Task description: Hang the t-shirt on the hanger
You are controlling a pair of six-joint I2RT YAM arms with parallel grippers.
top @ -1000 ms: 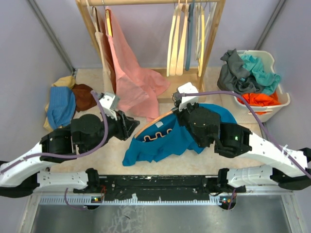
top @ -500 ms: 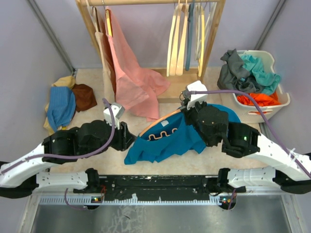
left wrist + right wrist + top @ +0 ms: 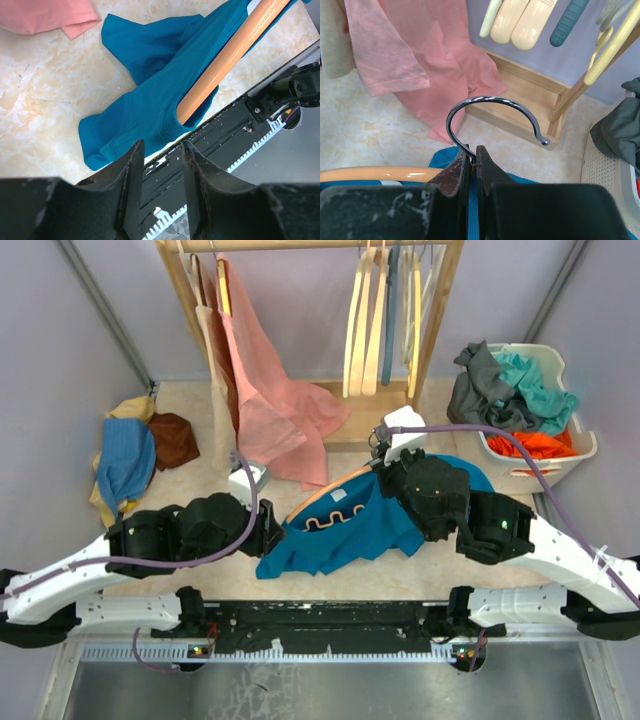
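The teal-blue t-shirt (image 3: 345,532) hangs crumpled above the table between the arms, with its white label showing. The orange-tan hanger (image 3: 322,496) is part way inside it; one arm and the wavy bar show at the neck opening. My right gripper (image 3: 472,150) is shut on the base of the metal hook (image 3: 490,98), with the hanger arm (image 3: 375,173) to its left. My left gripper (image 3: 161,146) is open and empty, hovering just near of the shirt's left sleeve (image 3: 145,100). The hanger's arm end (image 3: 230,55) is tucked inside the cloth there.
A wooden rack at the back holds a pink garment (image 3: 270,400) and cream hangers (image 3: 365,320). A white basket (image 3: 580,445) of clothes stands at the right. A cloth pile (image 3: 130,455) lies at the left. The black rail (image 3: 320,625) runs along the near edge.
My left arm has moved down and nearer, up to the shirt's left side. My right arm shifted slightly right with the hanger, then held still.
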